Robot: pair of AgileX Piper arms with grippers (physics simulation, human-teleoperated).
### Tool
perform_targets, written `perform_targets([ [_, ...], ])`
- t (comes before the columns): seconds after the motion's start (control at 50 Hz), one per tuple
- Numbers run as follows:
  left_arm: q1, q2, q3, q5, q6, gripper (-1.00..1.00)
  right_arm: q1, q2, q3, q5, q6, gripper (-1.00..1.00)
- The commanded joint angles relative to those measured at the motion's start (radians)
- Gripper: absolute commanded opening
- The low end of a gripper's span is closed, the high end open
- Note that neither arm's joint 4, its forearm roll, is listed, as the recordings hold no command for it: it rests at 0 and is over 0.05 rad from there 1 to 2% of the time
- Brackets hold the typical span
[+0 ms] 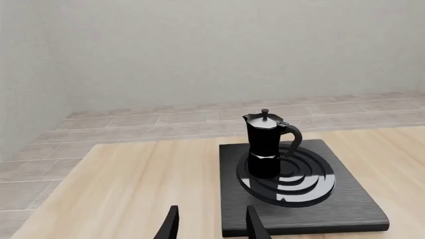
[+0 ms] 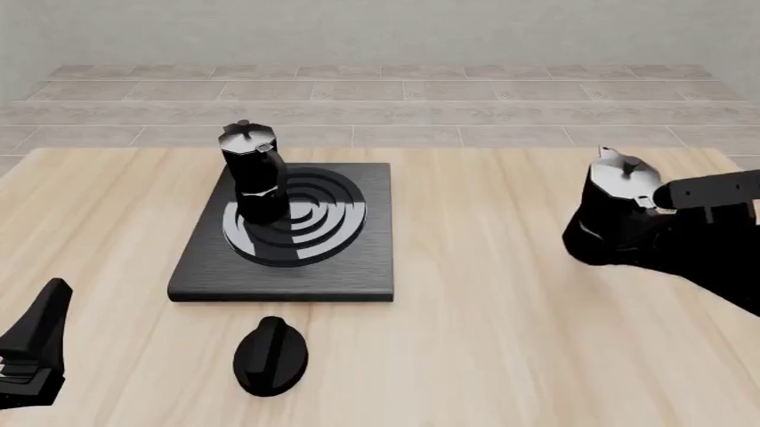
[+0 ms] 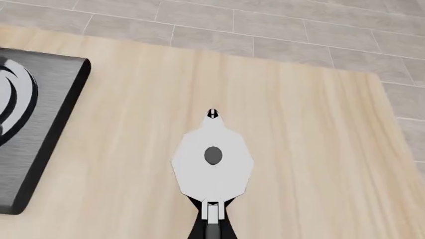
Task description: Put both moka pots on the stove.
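— Start with the right claw: has it got hold of anything?

— Yes, a pot's handle. It sits hard against the second pot at the right side of the table. Looking down along that arm, I see the silvery lid and the curved handle pointing back toward the claw.

— And the left claw?

— Released, fingers spread with nothing between them, low at the near left corner, well apart from everything.

— How would that pot handle?

— Stiff and hard, I'd guess, and not heavy for its size. Glossy facets look slippery, and it's tall and narrow-waisted, so it could tip. The handle or the waist seems the safest hold, kept upright.

— Where does it go?

— To the stove, left of centre. The first pot already stands upright on the far left part of the ring burner, so the nearer right part is free.

— The surroundings?

— A pale wooden table, flat. A round black knob lies just in front of the stove. Beyond are a grey tiled floor and a plain wall.
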Motion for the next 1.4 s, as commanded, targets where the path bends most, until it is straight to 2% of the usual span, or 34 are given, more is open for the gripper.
perform_targets([
  [0.02,-0.001,0.0,-0.002,0.002,0.0,1.0,0.057,-0.013,-0.085,0.023,-0.006,-1.0],
  [0.44,0.002,0.0,0.001,-0.003,-0.003,1.0,0.189,0.12,-0.266,0.064,-0.021,-1.0],
  [0.48,0.003,0.0,0.002,-0.004,-0.005,1.0,0.206,0.139,-0.283,0.07,-0.009,-1.0],
  [0.68,0.002,0.0,-0.006,0.004,-0.005,1.0,0.244,0.181,-0.35,0.081,-0.018,-1.0],
  [1.4,0.0,0.0,0.002,-0.002,0.007,1.0,0.367,0.381,-0.65,0.157,0.017,-1.0],
])
